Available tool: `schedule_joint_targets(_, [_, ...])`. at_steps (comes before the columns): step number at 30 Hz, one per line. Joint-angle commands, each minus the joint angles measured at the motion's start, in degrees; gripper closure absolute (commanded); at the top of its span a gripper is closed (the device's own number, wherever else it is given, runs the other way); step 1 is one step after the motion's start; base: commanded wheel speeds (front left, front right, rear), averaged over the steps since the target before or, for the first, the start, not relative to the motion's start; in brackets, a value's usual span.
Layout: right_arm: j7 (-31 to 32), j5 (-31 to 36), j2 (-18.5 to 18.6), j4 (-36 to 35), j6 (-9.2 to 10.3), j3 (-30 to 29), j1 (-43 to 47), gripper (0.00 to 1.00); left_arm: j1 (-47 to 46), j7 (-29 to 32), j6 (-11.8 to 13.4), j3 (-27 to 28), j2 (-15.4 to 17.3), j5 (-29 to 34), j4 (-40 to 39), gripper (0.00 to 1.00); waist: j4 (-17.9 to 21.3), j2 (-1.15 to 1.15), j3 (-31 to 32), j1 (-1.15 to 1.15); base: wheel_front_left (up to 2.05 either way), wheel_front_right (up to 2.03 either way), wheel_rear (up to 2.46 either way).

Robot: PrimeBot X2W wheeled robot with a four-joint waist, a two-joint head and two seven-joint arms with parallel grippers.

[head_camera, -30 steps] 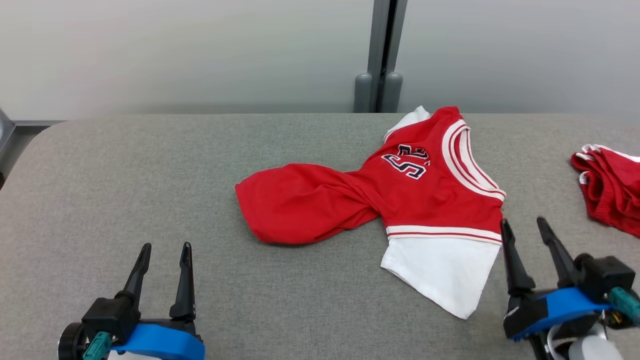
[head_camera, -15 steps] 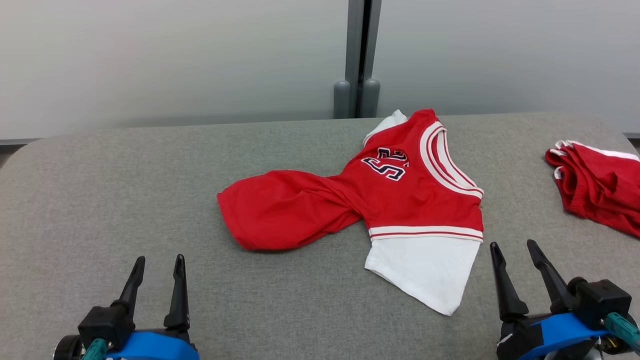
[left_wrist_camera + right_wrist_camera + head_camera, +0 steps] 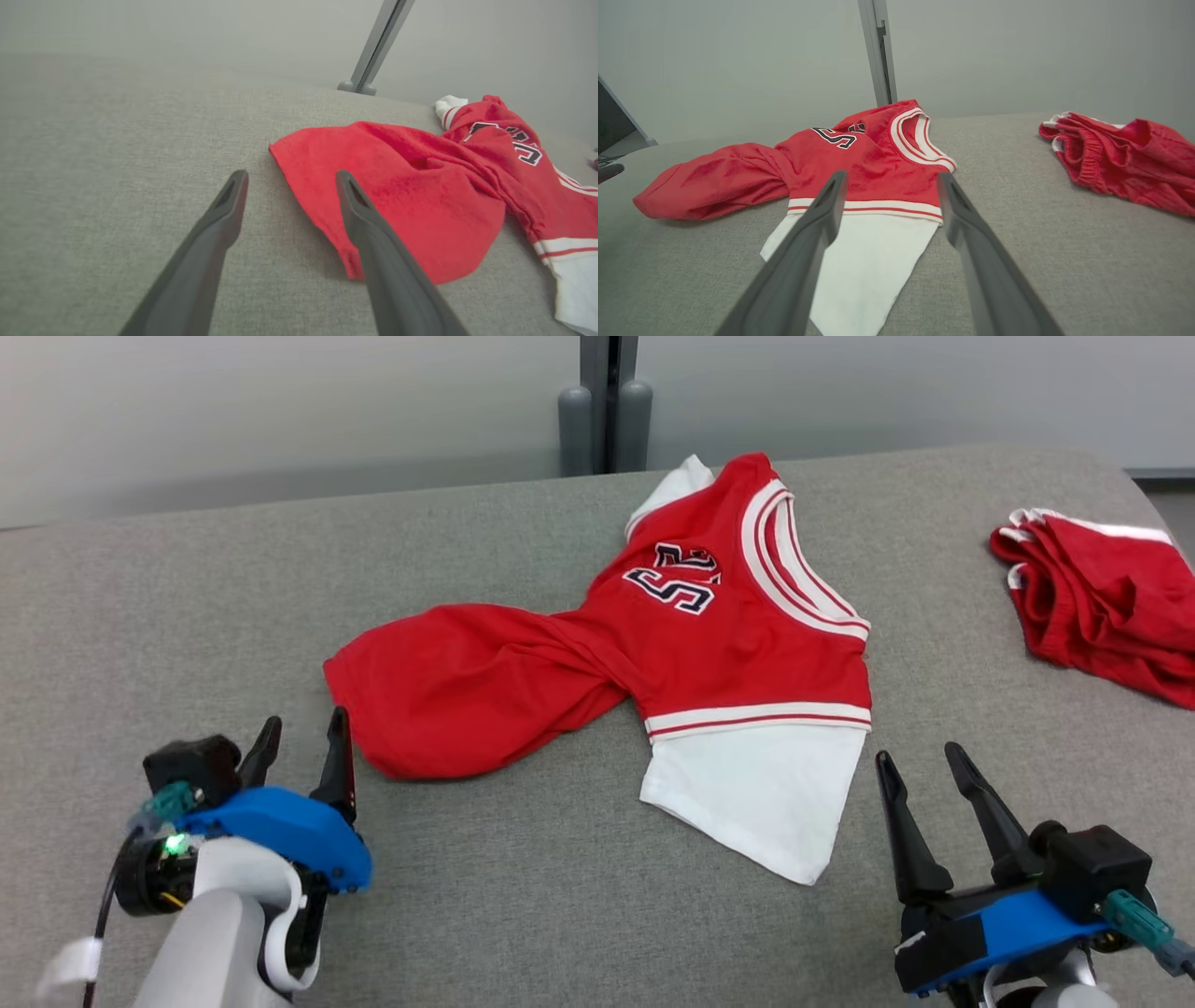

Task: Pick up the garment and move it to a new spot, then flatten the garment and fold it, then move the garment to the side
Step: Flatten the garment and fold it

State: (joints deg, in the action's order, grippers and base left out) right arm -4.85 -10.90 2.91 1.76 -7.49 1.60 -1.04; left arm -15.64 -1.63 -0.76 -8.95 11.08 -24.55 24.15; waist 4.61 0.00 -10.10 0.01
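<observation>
The grey padded surface (image 3: 187, 616) supports the red-and-white jersey (image 3: 728, 644), which lies twisted at mid-body. A second red garment (image 3: 1102, 607) lies well apart, right of the jersey. Left gripper (image 3: 306, 717): jaws wide, empty, just beside the jersey's red hem. Right gripper (image 3: 917, 751): jaws wide, empty, near the jersey's white panel.
</observation>
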Motion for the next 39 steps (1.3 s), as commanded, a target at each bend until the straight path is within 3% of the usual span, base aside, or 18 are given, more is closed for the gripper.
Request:
schedule_joint_targets(1, [-0.4,-0.2,0.0,-0.3,-0.01,0.4,-1.3,0.00,-3.0,2.5,-0.2,0.2,-0.1,-1.2,2.1,0.00,0.3,0.00,-1.2,-0.01,0.00,0.00,0.00])
schedule_joint_targets(10, [-1.4,-0.8,0.0,0.3,-0.01,2.6,-4.0,0.00,-12.9,9.5,2.1,2.7,-0.2,-4.8,9.9,0.00,3.2,0.00,-6.3,-0.01,0.00,0.00,0.00])
schedule_joint_targets(19, [-2.5,-1.5,0.0,2.1,-0.01,2.8,-5.6,0.00,-16.4,13.0,2.2,3.4,-0.6,-7.3,13.3,0.00,4.8,0.00,-7.6,-0.01,0.00,0.00,0.00])
schedule_joint_targets(20, [-2.5,-1.6,0.0,2.2,-0.01,2.9,-5.7,0.00,-16.6,12.4,1.8,3.2,-0.7,-7.2,13.1,0.75,4.8,0.00,-7.6,-0.01,0.00,0.00,0.00])
schedule_joint_targets(21, [-2.7,-1.7,0.0,2.3,-0.01,2.9,-5.7,0.00,-16.6,12.1,1.1,2.9,-0.5,-7.0,13.0,1.00,4.8,0.00,-7.6,-0.01,0.00,0.00,0.00])
schedule_joint_targets(27, [-2.9,-1.9,0.0,2.7,-0.01,2.6,-5.7,0.00,-15.7,4.3,-0.9,1.2,0.2,-4.3,9.7,1.00,3.9,0.00,-6.6,-0.01,0.00,0.00,0.00])
schedule_joint_targets(32, [-2.4,-1.6,0.0,2.6,-0.01,2.1,-4.4,0.00,-11.1,-2.3,-3.4,-5.0,1.7,1.8,1.3,1.00,2.4,0.00,-4.7,-0.01,0.00,0.00,0.00])
schedule_joint_targets(39, [-2.0,-2.1,0.0,1.8,-0.01,0.9,-2.6,0.00,3.8,-2.0,-4.1,-14.8,3.9,8.5,-12.5,1.00,0.1,0.00,-2.7,-0.01,0.00,0.00,0.00])
